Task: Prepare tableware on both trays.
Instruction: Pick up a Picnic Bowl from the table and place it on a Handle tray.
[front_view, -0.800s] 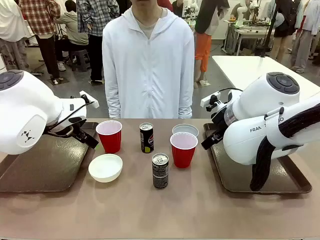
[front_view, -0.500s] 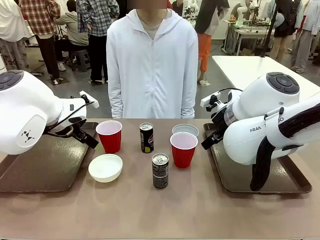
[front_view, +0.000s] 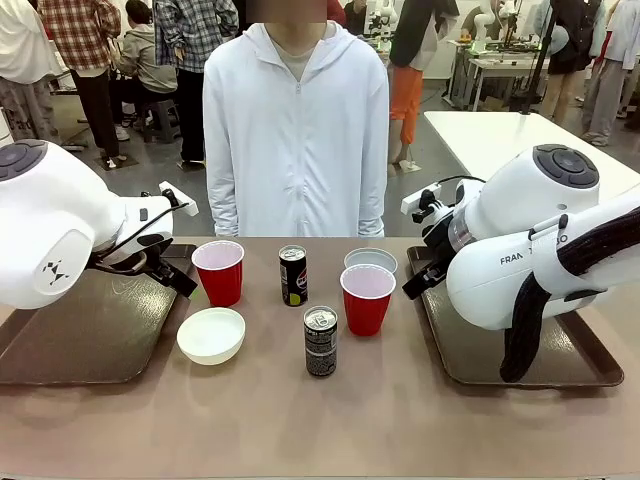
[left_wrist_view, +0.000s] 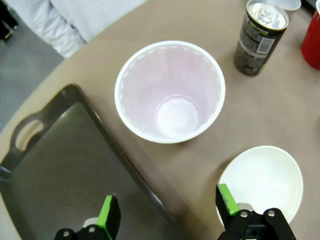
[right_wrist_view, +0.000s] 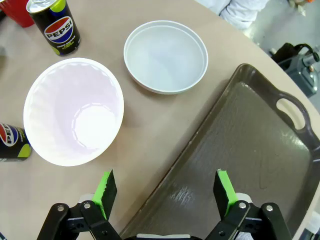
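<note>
Between both trays (front_view: 60, 350): cups (front_view: 218, 272), bowls (front_view: 211, 335), cans (front_view: 320, 342) (untouched).

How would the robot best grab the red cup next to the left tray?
Probably by the rim, from above. The cup stands upright, mouth open, and the left claw hangs open over the tray edge beside it. One finger inside and one outside would pinch the thin wall. The tray-side rim looks freest, since a bowl and a can stand on other sides.
</note>
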